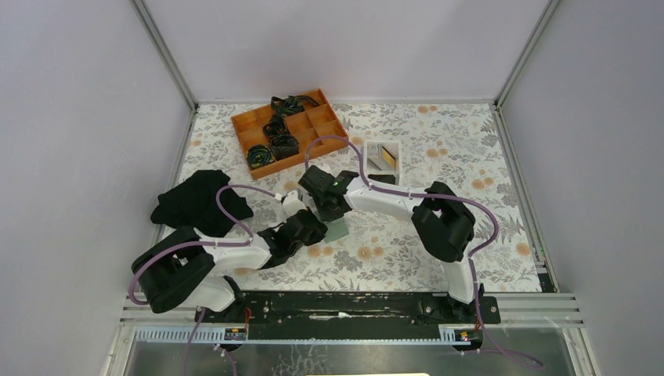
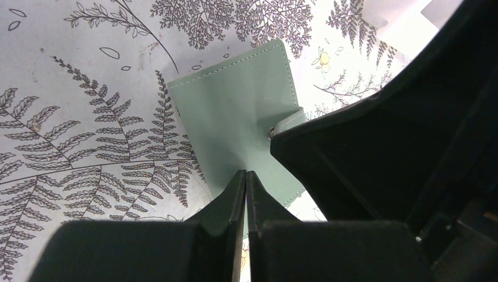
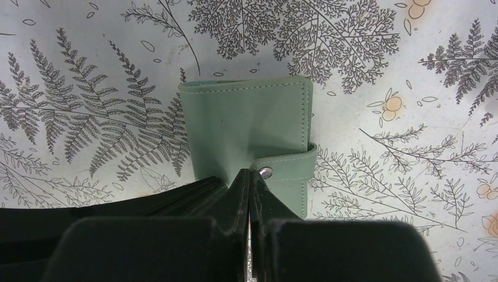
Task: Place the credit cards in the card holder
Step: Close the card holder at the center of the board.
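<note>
The card holder [image 1: 337, 229] is a sage-green wallet lying flat on the fern-print table, its strap snapped shut; it also shows in the left wrist view [image 2: 235, 111] and the right wrist view [image 3: 246, 117]. My left gripper [image 1: 319, 228] [image 2: 246, 174] is shut, with its tips over the wallet's near edge. My right gripper [image 1: 335, 216] [image 3: 251, 173] is shut, with its tips at the wallet beside the metal snap [image 3: 266, 172]. No card sticks out of either gripper. The credit cards [image 1: 376, 155] lie in the white tray [image 1: 383, 142] behind the grippers.
An orange compartment box [image 1: 243, 125] with dark bundles stands at the back left. A black cloth [image 1: 200, 202] lies at the left, by the left arm. The right gripper's black body [image 2: 382, 158] fills the right of the left wrist view.
</note>
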You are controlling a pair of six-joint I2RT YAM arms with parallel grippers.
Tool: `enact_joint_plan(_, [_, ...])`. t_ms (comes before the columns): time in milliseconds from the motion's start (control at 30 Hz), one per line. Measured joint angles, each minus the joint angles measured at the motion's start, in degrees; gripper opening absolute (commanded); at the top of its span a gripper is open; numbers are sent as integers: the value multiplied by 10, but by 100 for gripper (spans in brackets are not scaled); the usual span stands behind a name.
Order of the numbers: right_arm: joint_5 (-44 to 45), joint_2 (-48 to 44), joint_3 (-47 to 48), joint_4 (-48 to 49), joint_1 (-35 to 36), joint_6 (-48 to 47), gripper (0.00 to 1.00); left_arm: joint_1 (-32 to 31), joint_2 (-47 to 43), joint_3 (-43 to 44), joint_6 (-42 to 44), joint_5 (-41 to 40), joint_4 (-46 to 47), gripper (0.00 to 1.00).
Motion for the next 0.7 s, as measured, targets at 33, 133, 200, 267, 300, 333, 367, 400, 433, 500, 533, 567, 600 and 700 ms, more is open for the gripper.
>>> enact_joint_plan(33, [0,1,1,0,0,-1,0,0,0,0,0,0,0,7])
enact_joint_plan(133, [0,3,1,1,0,-2,0,0,0,0,0,0,0,7])
enact_joint_plan(200, [0,5,1,2,0,-2,0,0,0,0,0,0,0,7])
enact_joint_plan(267, [0,7,1,3,0,-2,0,0,0,0,0,0,0,7])
enact_joint_plan(300, [-1,8,1,4,0,-2,0,0,0,0,0,0,0,7])
enact_joint_plan(333, [-1,10,1,5,0,-2,0,0,0,0,0,0,0,7])
enact_joint_plan(367, [-1,11,1,6,0,-2,0,0,0,0,0,0,0,7])
enact_joint_plan(400, [-1,12,1,6,0,-2,0,0,0,0,0,0,0,7])
enact_joint_plan(433, [-1,12,1,6,0,-2,0,0,0,0,0,0,0,7])
enact_joint_plan(500, [-1,12,1,9,0,-2,0,0,0,0,0,0,0,7])
enact_joint_plan(533, [-1,12,1,10,0,-2,0,0,0,0,0,0,0,7])
enact_joint_plan(567, [-1,12,1,11,0,-2,0,0,0,0,0,0,0,7])
enact_joint_plan(600, [-1,12,1,12,0,-2,0,0,0,0,0,0,0,7])
enact_joint_plan(700, [-3,12,1,16,-3,-1,0,0,0,0,0,1,0,7])
